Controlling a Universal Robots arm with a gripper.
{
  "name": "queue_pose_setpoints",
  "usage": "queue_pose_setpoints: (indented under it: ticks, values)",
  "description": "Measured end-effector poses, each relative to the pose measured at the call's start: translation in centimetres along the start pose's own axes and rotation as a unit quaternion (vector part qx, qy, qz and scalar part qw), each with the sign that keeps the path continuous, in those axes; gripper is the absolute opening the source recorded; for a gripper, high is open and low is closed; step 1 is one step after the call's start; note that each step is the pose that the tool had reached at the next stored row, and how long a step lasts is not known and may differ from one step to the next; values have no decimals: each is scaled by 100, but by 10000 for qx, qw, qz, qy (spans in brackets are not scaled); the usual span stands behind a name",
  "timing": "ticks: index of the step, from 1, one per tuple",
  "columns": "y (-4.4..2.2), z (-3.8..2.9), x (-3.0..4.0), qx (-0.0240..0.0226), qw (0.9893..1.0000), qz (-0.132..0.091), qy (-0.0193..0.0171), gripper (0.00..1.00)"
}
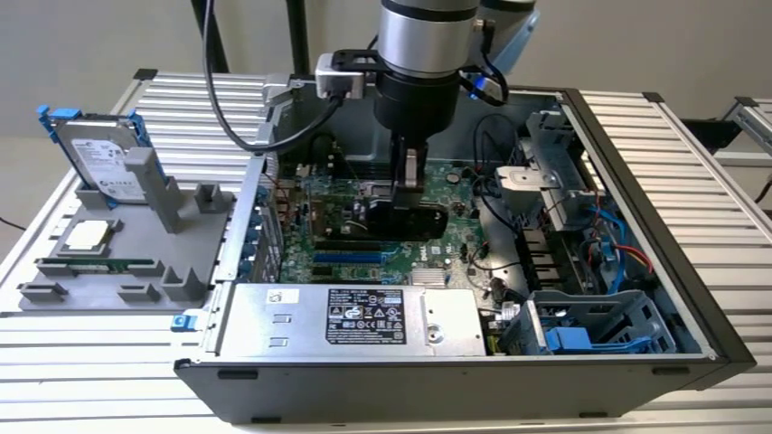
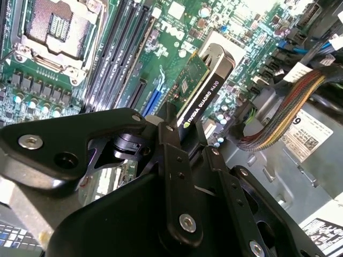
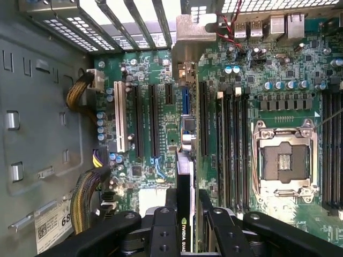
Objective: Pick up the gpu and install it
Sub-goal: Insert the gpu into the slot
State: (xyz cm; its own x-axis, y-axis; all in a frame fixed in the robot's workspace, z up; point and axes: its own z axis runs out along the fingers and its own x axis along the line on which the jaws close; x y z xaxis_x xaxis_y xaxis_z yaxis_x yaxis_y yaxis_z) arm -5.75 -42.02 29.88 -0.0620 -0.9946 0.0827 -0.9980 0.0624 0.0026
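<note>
Above the motherboard (image 1: 362,217) inside the open case (image 1: 627,271), my hand (image 3: 185,225) grips the gpu (image 2: 201,91) by its edge, standing upright over the slots. If the card is tilted, I think it may miss its slot (image 3: 185,101) and jam.

White lettering along the gpu (image 2: 200,103) edge

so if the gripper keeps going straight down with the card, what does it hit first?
Probably the motherboard: the gripper holds the gpu edge-on above the expansion slots. Depth is unclear.
</note>
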Motion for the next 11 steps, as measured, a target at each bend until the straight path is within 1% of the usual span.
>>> queue_pose_setpoints:
  ticks: [7,11]
  values:
    - [93,40,5,0,10000,0,-5,0]
    - [163,77,10,-1,10000,0,-11,0]
